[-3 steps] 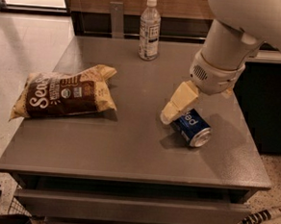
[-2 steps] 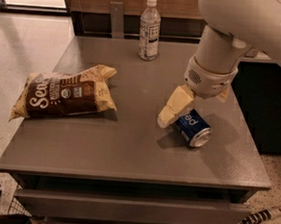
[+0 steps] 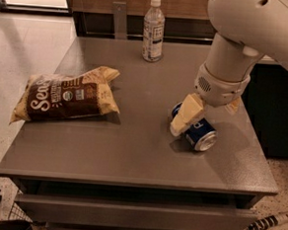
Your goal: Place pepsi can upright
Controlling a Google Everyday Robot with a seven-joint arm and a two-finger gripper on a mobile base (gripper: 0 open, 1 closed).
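Note:
The pepsi can (image 3: pixel 200 134), dark blue with a silver top, lies on its side on the grey table (image 3: pixel 131 151) near the right edge, its top facing front right. My gripper (image 3: pixel 204 119) hangs right over it. One cream finger (image 3: pixel 186 115) is down against the can's left side. The other finger (image 3: pixel 232 106) shows only partly, behind the can to the right. The fingers are spread wide with the can between them.
A brown and yellow snack bag (image 3: pixel 66 95) lies flat on the left of the table. A clear plastic bottle (image 3: pixel 153 29) stands upright at the back centre. The table's right edge is close to the can, with a dark cabinet beyond it.
The gripper has sunk a little lower over the can and the arm has shifted slightly. The can has not moved.

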